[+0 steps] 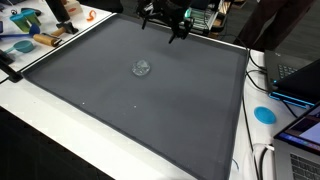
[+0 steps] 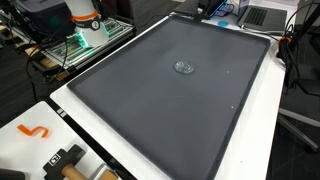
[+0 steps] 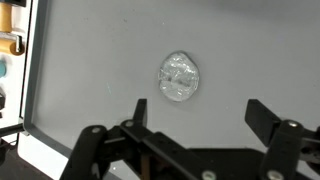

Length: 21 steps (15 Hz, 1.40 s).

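Observation:
A small clear, crumpled plastic piece (image 1: 142,68) lies near the middle of the dark grey mat (image 1: 90,90); it shows in both exterior views (image 2: 184,68) and in the wrist view (image 3: 179,78). My gripper (image 1: 166,24) hangs high above the mat's far edge, apart from the piece. In the wrist view the gripper (image 3: 200,112) is open and empty, its two black fingers spread wide, with the clear piece lying just beyond them on the mat.
The mat (image 2: 150,110) lies on a white table (image 1: 40,130). Tools and an orange piece (image 2: 35,130) sit at one end. A blue disc (image 1: 264,114), laptops (image 1: 300,75) and cables lie along the other side. The robot base (image 2: 85,25) stands by the mat's edge.

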Each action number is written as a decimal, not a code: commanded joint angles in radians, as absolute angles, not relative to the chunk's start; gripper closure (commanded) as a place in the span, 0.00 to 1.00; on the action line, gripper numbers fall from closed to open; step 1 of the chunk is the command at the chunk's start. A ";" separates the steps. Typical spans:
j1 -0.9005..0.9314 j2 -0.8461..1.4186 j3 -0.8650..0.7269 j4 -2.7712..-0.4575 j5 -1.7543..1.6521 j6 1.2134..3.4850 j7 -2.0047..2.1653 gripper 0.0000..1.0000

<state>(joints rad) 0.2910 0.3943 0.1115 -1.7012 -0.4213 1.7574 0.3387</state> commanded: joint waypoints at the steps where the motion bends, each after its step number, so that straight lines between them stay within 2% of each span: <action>1: 0.323 0.443 0.101 -1.682 -0.479 1.779 0.378 0.00; 10: 0.340 0.501 0.093 -1.674 -0.504 1.838 0.386 0.00; 21: 0.287 0.556 0.053 -1.522 -0.391 1.803 0.369 0.00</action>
<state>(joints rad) 0.3051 0.5349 0.0639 -1.5783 -0.4454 1.8283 0.3761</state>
